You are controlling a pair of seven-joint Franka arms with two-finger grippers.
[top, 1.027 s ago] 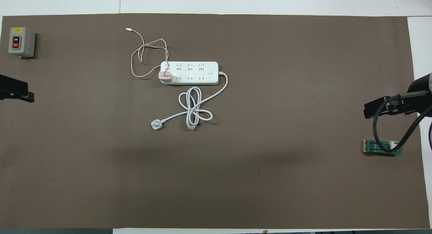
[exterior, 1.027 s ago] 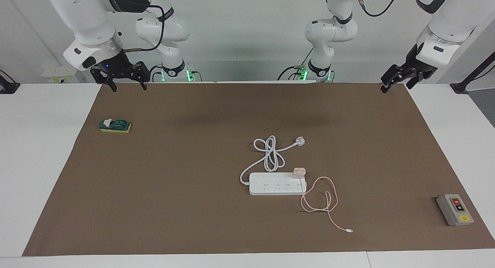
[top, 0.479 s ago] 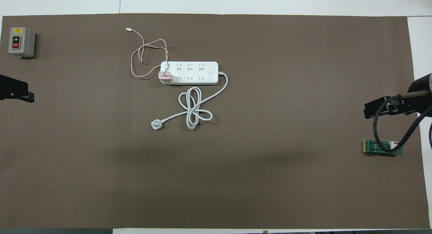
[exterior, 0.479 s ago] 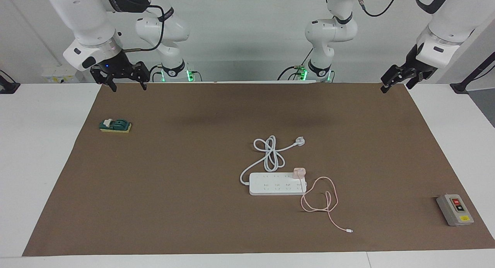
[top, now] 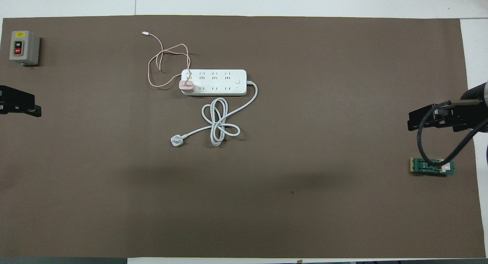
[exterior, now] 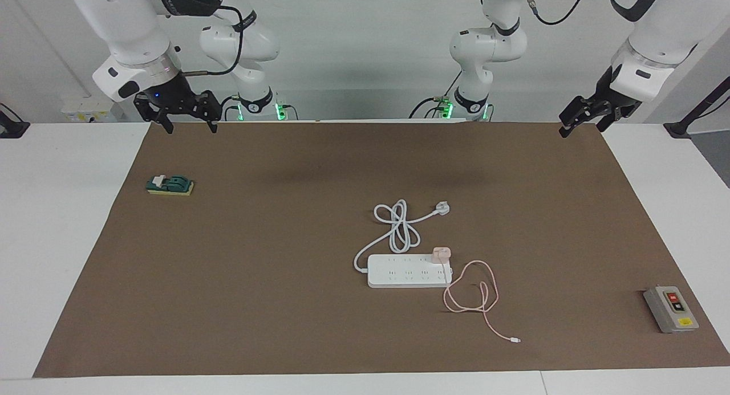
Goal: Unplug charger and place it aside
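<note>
Brown mat over the white bench (exterior: 57, 241), both hands parked high with fingers apart, the charger (exterior: 441, 254) plugged into the power strip (exterior: 408, 271): light, rigid cube, so pinch its sides, not that floppy cable.

One high camera faces the robots across the table; another looks steeply down; both share the brown mat (exterior: 256, 258).

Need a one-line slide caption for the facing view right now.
Pink charger plugged into the white power strip mid-table; left gripper and right gripper both raised, open, holding nothing.
</note>
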